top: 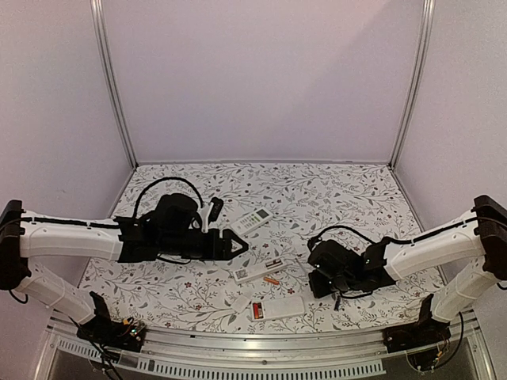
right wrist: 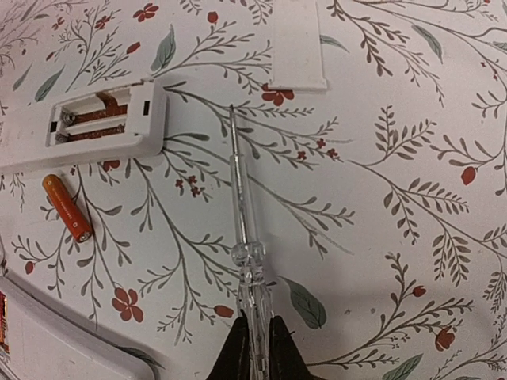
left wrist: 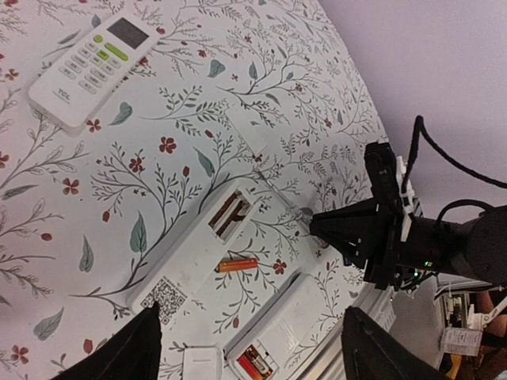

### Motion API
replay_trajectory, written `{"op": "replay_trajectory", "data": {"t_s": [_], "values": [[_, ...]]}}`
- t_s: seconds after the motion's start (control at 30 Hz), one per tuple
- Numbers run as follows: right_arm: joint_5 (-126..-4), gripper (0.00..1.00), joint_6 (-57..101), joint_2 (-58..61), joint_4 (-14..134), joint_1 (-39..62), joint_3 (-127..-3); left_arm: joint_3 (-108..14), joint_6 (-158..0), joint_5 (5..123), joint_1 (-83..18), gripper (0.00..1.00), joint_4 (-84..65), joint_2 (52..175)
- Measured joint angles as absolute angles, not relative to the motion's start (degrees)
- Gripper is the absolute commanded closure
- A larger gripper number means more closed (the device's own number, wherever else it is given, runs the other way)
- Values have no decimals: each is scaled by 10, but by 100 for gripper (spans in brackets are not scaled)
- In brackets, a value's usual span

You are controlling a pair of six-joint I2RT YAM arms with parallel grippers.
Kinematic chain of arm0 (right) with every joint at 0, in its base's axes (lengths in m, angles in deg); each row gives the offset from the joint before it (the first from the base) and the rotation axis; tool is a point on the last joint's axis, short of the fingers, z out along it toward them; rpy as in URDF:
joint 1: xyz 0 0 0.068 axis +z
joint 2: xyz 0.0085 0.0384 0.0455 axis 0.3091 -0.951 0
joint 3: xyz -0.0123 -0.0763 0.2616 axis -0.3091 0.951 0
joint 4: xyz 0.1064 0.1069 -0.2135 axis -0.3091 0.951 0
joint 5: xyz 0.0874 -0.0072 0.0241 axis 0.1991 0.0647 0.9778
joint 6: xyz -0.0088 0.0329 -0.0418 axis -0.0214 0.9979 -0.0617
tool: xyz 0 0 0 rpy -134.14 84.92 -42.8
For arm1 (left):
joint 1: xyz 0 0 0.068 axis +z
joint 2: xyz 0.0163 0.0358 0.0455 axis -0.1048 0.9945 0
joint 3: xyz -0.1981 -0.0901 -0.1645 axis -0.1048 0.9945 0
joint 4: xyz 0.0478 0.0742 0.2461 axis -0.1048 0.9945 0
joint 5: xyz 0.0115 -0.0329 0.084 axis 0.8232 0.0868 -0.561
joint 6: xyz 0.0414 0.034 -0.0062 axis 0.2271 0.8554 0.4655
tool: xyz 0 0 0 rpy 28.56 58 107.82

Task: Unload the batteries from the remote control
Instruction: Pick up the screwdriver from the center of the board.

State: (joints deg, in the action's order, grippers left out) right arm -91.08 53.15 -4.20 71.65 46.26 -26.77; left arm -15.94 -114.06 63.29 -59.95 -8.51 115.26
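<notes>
A white remote control (right wrist: pixel 87 131) lies face down with its compartment open, and two dark batteries (right wrist: pixel 99 119) sit inside. One orange battery (right wrist: pixel 67 207) lies loose on the cloth beside it. My right gripper (right wrist: pixel 255 336) is shut on the clear handle of a thin screwdriver-like tool (right wrist: pixel 242 214). The tool's tip points past the end of the remote and does not touch it. My left gripper (left wrist: pixel 249 317) hangs open above the same remote (left wrist: pixel 190 261) and the loose battery (left wrist: pixel 238 265), holding nothing. A second remote (left wrist: pixel 289 321) shows red batteries (left wrist: pixel 255 364) in its open compartment.
A third remote (left wrist: pixel 91 67) lies face up farther back. One loose battery cover (right wrist: pixel 297 47) lies beyond the tool's tip, another (left wrist: pixel 202 366) by the second remote. The table's front rail (top: pixel 261 348) runs just in front of the second remote (top: pixel 277 309).
</notes>
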Motion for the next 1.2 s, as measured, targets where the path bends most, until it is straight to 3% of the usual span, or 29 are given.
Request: {"op": "replay_trajectory", "data": {"t_s": [0.17, 0.5, 0.77, 1.03, 1.2], "values": [[-902, 95, 541, -37, 704, 460, -267, -159, -1146, 624, -600, 22, -98, 1147], [-894, 78, 551, -10, 700, 460, -258, -153, -1165, 609, -607, 22, -127, 1135], [-887, 74, 547, -51, 701, 460, -260, -153, -1169, 606, -609, 22, -131, 1135], [-908, 96, 549, -77, 693, 460, -277, -153, -1180, 595, -613, 22, -148, 1135], [-910, 100, 562, -58, 696, 460, -272, -153, -1186, 580, -626, 22, -169, 1135]]}}
